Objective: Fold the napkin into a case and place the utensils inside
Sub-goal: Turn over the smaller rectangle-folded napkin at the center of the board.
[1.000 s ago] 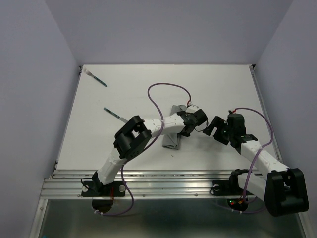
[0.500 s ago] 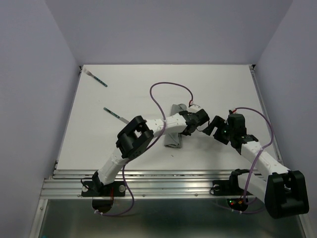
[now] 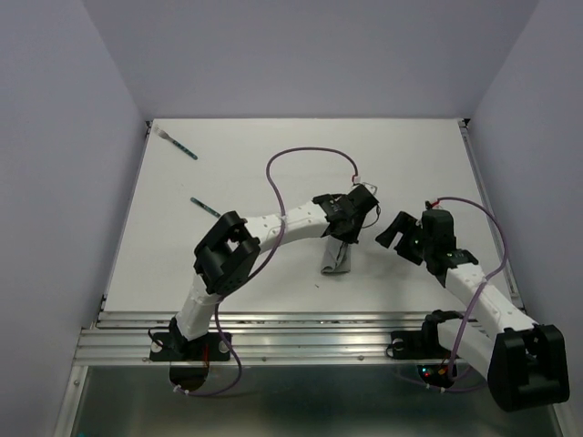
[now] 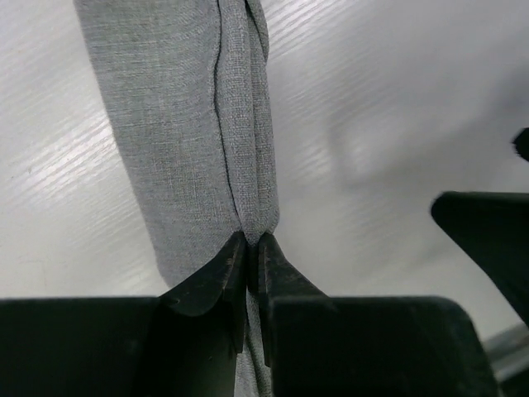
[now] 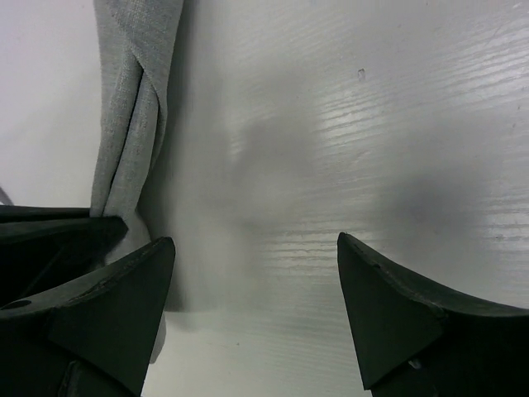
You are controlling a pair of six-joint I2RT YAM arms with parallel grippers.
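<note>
The grey napkin (image 3: 336, 259), folded into a narrow strip, the case, lies near the table's middle. My left gripper (image 3: 346, 231) is shut on the middle of its long side; in the left wrist view the fingertips (image 4: 231, 256) pinch the layered edge of the cloth (image 4: 190, 124). My right gripper (image 3: 390, 235) is open and empty just right of the strip. In the right wrist view (image 5: 256, 273) the cloth (image 5: 132, 107) shows at the left. The two teal-handled utensils lie apart at the far left, one (image 3: 178, 145) near the back corner and one (image 3: 208, 208) nearer.
The white table (image 3: 428, 155) has raised edges at the left, right and back. A purple cable (image 3: 301, 157) loops above the left arm. A metal rail (image 3: 301, 332) runs along the near edge.
My left gripper has swung right and back with the cloth pinched in it, and the strip has shifted right with it. The right gripper has barely moved.
</note>
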